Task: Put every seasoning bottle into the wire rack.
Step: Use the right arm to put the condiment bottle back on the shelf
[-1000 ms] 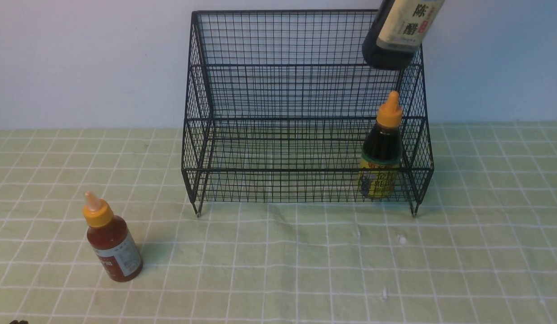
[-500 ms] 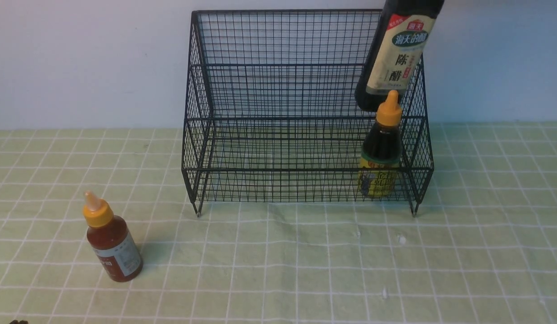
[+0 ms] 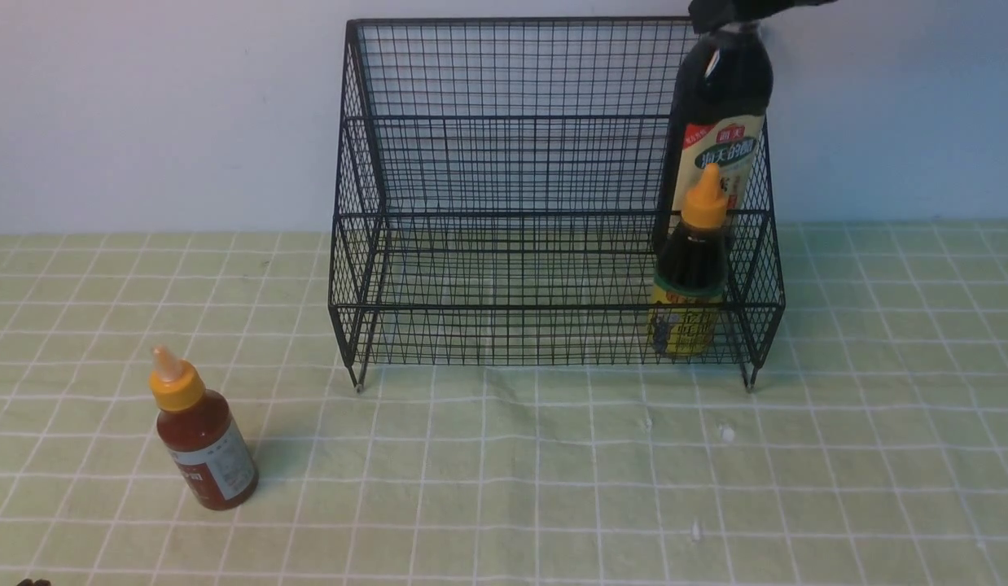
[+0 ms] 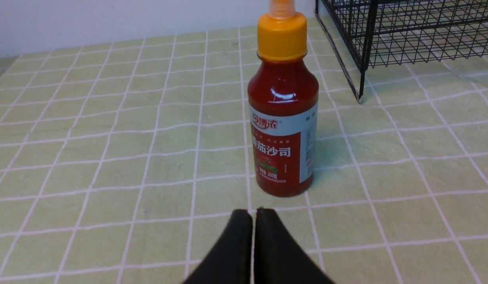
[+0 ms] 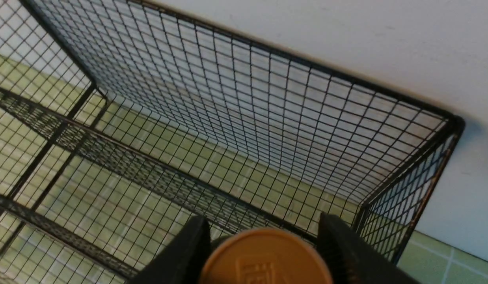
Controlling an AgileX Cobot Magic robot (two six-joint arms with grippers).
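front view: right pincer (image 5: 263,240) pinches the tall dark bottle (image 3: 720,98) at the right end of the wire rack (image 3: 504,163); next, seat and release it. left pincer (image 4: 253,215) is pressed together.

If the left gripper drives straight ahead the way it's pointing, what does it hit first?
Most likely the red sauce bottle, standing upright on the cloth just ahead of the shut left gripper. The bottle sits a little off the centre line, so contact may be glancing.
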